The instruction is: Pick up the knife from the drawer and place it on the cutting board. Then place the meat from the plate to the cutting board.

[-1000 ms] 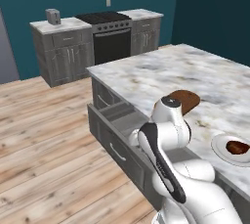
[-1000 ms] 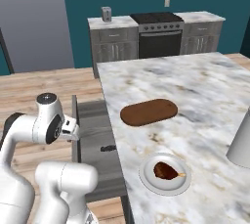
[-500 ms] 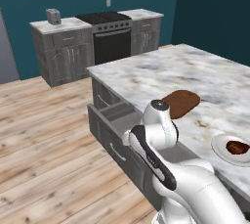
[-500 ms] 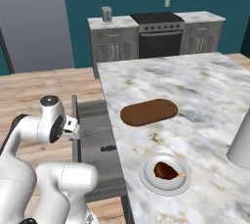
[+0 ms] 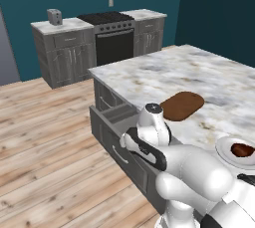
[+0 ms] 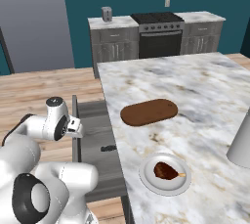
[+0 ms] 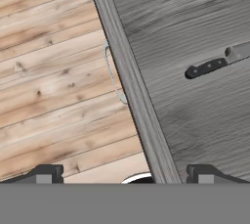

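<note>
Lying in the drawer (image 7: 161,27), the knife (image 7: 215,64) sits beyond the jaws.

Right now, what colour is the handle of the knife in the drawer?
Black; the knife shows best in the hand view, lying on the grey drawer floor.

The knife (image 7: 217,63) blade runs off the frame edge.

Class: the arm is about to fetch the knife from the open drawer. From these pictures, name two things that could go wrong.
1. In the hand view the gripper sits over the drawer's front wall, not over the knife; a straight descent may hit that edge.
2. The knife lies flat on the drawer floor, so the jaws may slip off its thin handle.
</note>
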